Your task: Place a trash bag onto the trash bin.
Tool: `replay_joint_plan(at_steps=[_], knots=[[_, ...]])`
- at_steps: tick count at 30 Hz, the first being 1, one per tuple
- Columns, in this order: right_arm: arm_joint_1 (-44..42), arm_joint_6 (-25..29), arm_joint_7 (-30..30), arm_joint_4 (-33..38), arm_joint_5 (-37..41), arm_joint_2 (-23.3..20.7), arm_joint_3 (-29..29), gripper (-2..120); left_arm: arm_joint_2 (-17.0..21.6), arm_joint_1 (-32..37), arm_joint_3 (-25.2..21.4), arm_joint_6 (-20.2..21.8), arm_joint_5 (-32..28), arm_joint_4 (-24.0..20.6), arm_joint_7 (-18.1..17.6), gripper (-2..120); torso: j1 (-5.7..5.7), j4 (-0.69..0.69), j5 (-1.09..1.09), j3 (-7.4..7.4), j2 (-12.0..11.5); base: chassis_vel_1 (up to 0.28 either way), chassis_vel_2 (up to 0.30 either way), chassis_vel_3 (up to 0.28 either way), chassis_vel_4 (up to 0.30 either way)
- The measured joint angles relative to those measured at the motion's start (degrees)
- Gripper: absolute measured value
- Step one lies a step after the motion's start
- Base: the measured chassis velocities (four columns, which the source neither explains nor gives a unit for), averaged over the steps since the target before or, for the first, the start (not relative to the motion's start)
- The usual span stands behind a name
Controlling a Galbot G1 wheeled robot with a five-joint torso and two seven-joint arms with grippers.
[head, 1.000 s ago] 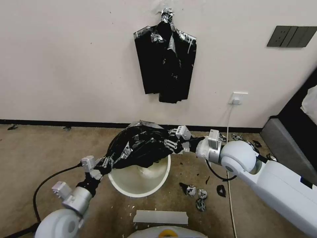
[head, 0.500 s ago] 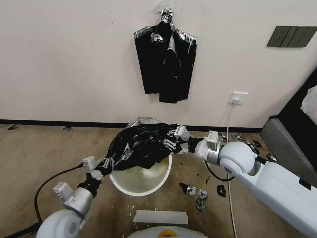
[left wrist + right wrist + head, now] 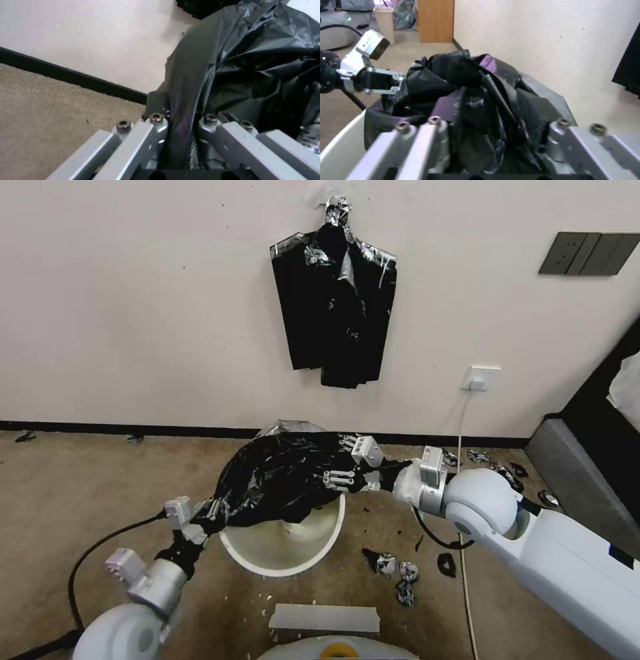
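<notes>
One trash bag (image 3: 283, 480), black, crinkled, stretched over one trash bin (image 3: 283, 550) on carpet by wall. Bag hides bin's far rim; near rim and inside still bare. Two grippers at work: left gripper (image 3: 212, 512) pinches bag edge at bin's left rim, film clamped between fingers (image 3: 156, 130); right gripper (image 3: 337, 478), half open, closes on bunched bag at right rim. One bundle of black bags (image 3: 333, 307) hangs on wall above. Several black scraps (image 3: 400, 573) on floor right of bin, hard to count.
</notes>
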Motion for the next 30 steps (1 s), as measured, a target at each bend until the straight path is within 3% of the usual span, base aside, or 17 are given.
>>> replay_joint_plan(at_steps=[4,12,19,30], knots=[[-0.20,0.20,0.06,0.56,0.00,-0.11,0.00,32,-0.03,0.01,-0.01,0.07,-0.13,0.05,-0.44,7,0.00,0.00,0.00,0.00,0.00,0.000,0.000,0.000,0.000],[-0.23,0.71,0.23,0.88,0.05,-0.06,-0.03,0,-0.20,0.03,0.05,0.18,-0.33,0.20,-0.72,7,0.00,0.00,0.00,0.00,0.00,0.000,0.000,0.000,0.000],[-1.05,1.75,-0.26,1.24,0.31,-0.40,-0.05,0,-0.45,0.01,-0.32,0.54,-0.82,0.01,-1.24,7,0.00,0.00,0.00,0.00,0.00,0.000,0.000,0.000,0.000],[-4.24,2.78,-2.37,6.29,2.20,-3.08,-1.14,0,-1.45,-1.79,-2.47,2.85,-4.85,-1.17,-6.10,7,0.00,0.00,0.00,0.00,0.00,0.000,0.000,0.000,0.000]])
